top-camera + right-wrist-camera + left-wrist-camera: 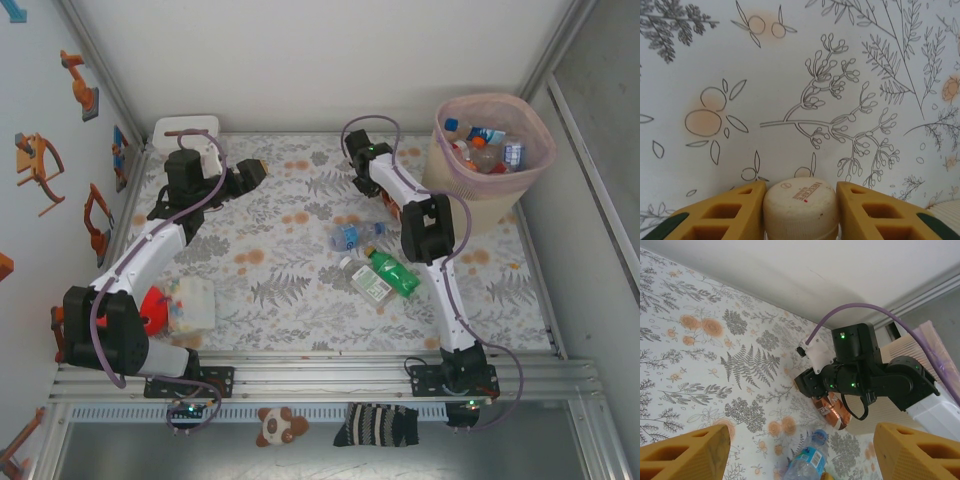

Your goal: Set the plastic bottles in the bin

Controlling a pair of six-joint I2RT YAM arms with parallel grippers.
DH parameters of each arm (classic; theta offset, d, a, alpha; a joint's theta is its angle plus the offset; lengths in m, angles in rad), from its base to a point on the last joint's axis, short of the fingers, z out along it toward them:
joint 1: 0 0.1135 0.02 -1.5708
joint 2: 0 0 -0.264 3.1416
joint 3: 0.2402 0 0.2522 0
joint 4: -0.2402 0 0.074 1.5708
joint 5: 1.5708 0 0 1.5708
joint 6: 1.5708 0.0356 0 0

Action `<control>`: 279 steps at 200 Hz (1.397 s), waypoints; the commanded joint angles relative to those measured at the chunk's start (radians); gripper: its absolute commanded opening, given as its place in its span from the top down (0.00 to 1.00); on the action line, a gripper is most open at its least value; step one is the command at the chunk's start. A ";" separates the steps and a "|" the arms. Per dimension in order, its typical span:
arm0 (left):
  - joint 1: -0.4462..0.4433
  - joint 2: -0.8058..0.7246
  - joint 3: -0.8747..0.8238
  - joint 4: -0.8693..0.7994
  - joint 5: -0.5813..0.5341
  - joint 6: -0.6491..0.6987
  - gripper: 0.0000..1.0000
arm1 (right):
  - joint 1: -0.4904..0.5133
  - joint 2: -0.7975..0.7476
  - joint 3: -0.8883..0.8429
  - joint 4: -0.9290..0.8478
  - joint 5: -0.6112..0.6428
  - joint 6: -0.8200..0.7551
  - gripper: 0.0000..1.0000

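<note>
While tight in the right hand (800,189), a brown-labelled bottle (832,409) with cream cap (800,206); left hand (802,440) wide.

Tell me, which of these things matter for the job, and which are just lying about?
Job: beige bin with pink liner; clear blue-labelled plastic bottle; green plastic bottle; clear white-labelled bottle; cream-capped brown bottle in the right gripper.
Lying about: white tissue box; clear boxy container; plush teddy bear; striped knitted cloth.
</note>
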 commanded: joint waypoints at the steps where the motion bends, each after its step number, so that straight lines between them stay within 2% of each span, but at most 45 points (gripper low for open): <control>1: 0.004 -0.022 -0.006 0.010 -0.002 -0.008 0.25 | -0.013 -0.021 -0.007 -0.100 -0.017 -0.011 0.66; 64: 0.004 -0.021 -0.011 0.018 -0.002 -0.012 0.25 | -0.012 -0.156 -0.014 -0.076 -0.035 0.012 0.73; 128: 0.004 -0.011 -0.008 0.034 0.000 -0.015 0.25 | -0.012 -0.342 -0.014 -0.060 -0.138 0.068 0.74; 210: 0.005 -0.011 -0.021 0.041 0.004 -0.013 0.25 | -0.016 -0.551 0.066 -0.038 -0.341 0.143 0.73; 245: 0.009 -0.012 -0.029 0.047 0.004 -0.011 0.25 | -0.044 -0.629 0.114 -0.014 -0.386 0.171 0.73; 279: 0.013 -0.012 -0.036 0.056 0.008 -0.013 0.25 | -0.116 -0.719 0.113 0.041 -0.440 0.234 0.73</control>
